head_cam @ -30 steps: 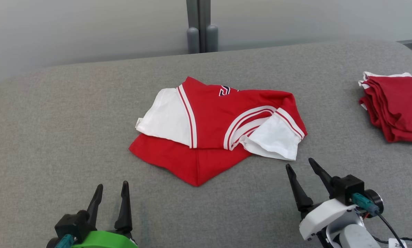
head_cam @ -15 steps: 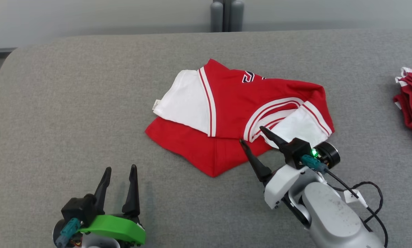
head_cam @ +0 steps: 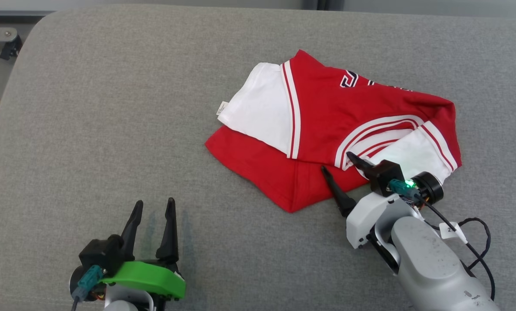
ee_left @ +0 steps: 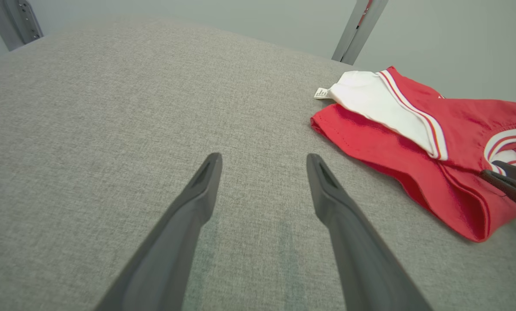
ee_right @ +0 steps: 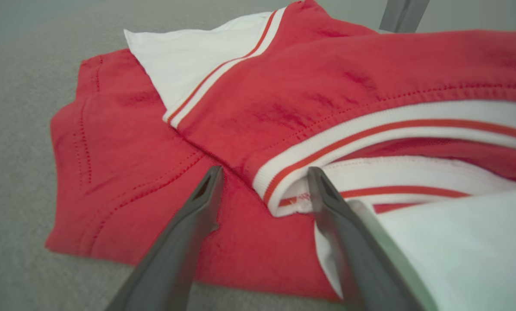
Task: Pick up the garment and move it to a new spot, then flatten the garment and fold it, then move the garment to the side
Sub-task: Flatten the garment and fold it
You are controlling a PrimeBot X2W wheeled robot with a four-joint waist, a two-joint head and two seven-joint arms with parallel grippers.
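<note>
Right gripper, head view: The right gripper (head_cam: 335,160) is standing with its fingers spread wide and pinching nothing. Its tips are lying over the near edge of the garment (head_cam: 327,112), one above the red body and the other at the striped neckband (head_cam: 383,125).
Left gripper, head view: The left gripper (head_cam: 154,201) is hovering spread and empty over the bare grey cushion (head_cam: 89,108), well apart from the cloth (judged to be waiting for the flattening, which wants two arms).
Garment, head view: The garment is lying loosely doubled over on the cushion, toward the robot's right. White sleeves are turned up on top, so it is not lying flat.
Left wrist view: This arm's own fingers are pointing across bare upholstery. The garment is lying off to that view's right, with a care tag (ee_left: 321,93) showing at a sleeve edge.
Right wrist view: The fingers are straddling the end of the neckband where it is curling over the red layer. A white sleeve (ee_right: 456,242) is lying just beside one finger. Whether the tips are touching fabric cannot be told.
Step in hand: The first pick-up is judged to be under way. The wide spread is suiting a bite across several layers.
Risk: Catching the band alone would likely be dragging the bundle open unevenly.
</note>
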